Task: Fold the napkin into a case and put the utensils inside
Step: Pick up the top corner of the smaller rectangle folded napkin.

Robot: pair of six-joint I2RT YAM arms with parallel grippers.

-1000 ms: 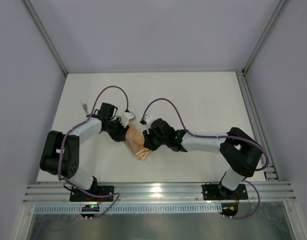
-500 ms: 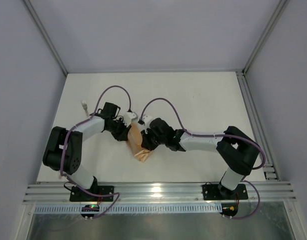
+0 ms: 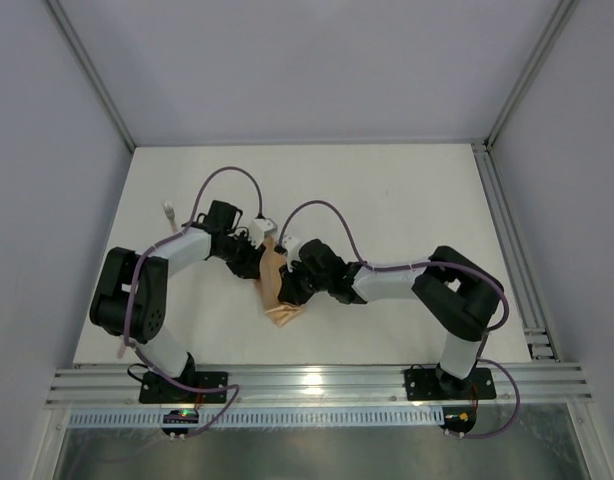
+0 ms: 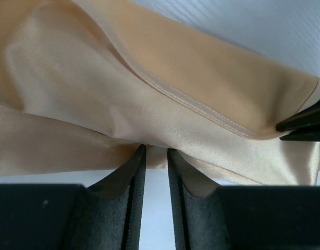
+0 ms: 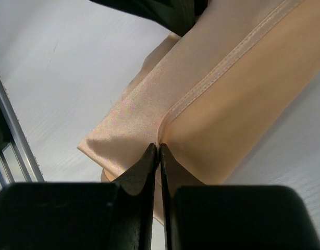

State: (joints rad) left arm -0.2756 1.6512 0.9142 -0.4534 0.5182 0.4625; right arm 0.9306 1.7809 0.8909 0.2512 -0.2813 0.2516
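Observation:
The peach-orange napkin [image 3: 275,292] lies folded and bunched on the white table between my two grippers. My left gripper [image 3: 253,262] is at its upper left side. In the left wrist view its jaws [image 4: 156,151] stand a narrow gap apart with the edge of the napkin [image 4: 165,78] at the tips, and creases run out from there. From the right, my right gripper [image 3: 290,285] meets the cloth, and its jaws [image 5: 159,147] are shut on the stitched hem of the napkin [image 5: 222,104]. A slim utensil [image 3: 170,211] lies apart at the far left.
The right gripper's dark fingertips [image 4: 305,123] show at the cloth's right edge in the left wrist view. Metal rails [image 3: 307,382] run along the near edge and another rail [image 3: 507,240] along the table's right side. Grey walls enclose the table.
Both arms have shifted a little and drawn closer together. The napkin between them has become narrower and more bunched.

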